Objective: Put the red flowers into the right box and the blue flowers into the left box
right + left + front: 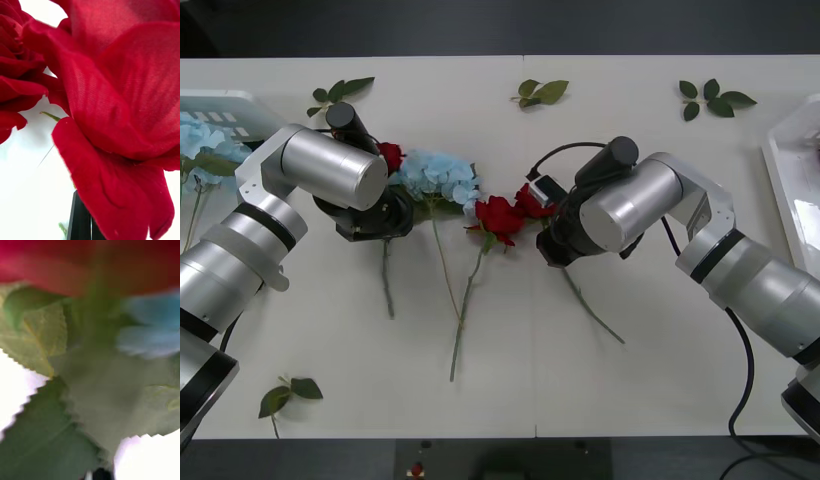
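While both arms reach low over the table (pixel 600 400), the right gripper (pixel 542 212) sits at the red flowers (pixel 500 217), petals pressed just ahead of one black finger (pixel 80 221); grip unclear. Left gripper (pixel 385 205) is down among leaves beside the blue flowers (pixel 438 175); grip unclear too.

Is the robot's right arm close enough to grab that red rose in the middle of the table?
Probably yes. The right gripper is down at the red roses on the table, petals right against its camera, and nothing lies between them. Its jaws are shut.
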You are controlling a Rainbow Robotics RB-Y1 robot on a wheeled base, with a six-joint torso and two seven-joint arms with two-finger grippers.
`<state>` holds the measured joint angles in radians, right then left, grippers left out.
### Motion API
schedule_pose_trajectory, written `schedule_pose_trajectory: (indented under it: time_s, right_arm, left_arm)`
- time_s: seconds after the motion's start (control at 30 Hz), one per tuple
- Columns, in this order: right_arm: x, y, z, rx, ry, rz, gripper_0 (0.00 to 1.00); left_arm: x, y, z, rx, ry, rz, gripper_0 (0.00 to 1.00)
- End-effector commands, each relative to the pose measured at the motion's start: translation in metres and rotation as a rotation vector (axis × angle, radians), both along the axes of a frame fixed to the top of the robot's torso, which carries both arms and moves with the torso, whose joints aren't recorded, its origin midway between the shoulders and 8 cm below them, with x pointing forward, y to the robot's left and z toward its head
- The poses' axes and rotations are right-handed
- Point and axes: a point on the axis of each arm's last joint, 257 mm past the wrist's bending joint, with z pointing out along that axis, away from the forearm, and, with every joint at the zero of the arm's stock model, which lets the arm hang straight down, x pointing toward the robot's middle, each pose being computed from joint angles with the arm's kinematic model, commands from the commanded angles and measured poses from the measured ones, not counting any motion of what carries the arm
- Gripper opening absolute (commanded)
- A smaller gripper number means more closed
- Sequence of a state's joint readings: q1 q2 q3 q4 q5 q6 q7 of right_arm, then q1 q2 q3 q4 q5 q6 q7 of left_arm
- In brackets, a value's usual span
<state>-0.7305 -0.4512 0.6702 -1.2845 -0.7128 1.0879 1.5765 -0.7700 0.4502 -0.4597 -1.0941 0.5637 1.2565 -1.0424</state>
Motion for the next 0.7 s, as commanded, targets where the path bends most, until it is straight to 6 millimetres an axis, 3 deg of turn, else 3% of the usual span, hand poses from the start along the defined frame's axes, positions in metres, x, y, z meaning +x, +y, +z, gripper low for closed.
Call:
schedule_pose_trajectory:
  time_s: [0.03, 0.13, 0.3, 0.47, 0.63, 0.7]
  right_arm:
    - [0.027, -0.03, 0.047, 0.019, -0.028, -0.027, 0.0]
    - [0.032, -0.053, 0.063, 0.031, -0.013, -0.061, 0.01]
    - [0.046, -0.111, 0.11, 0.054, -0.011, -0.144, 0.0]
    - [0.058, -0.192, 0.16, -0.001, -0.063, -0.239, 0.0]
    - [0.063, -0.289, 0.209, -0.133, -0.159, -0.343, 0.0]
    - [0.062, -0.31, 0.219, -0.172, -0.179, -0.366, 0.0]
  left_arm:
    - [0.022, -0.007, 0.04, 0.024, -0.077, -0.081, 0.0]
    - [0.023, -0.003, 0.05, 0.027, -0.079, -0.088, 0.0]
    - [0.021, 0.011, 0.072, 0.025, -0.068, -0.124, 0.0]
    - [0.021, 0.028, 0.094, 0.014, -0.07, -0.172, 0.0]
    - [0.025, 0.045, 0.117, 0.017, -0.101, -0.253, 0.0]
    - [0.026, 0.05, 0.125, 0.02, -0.117, -0.282, 0.0]
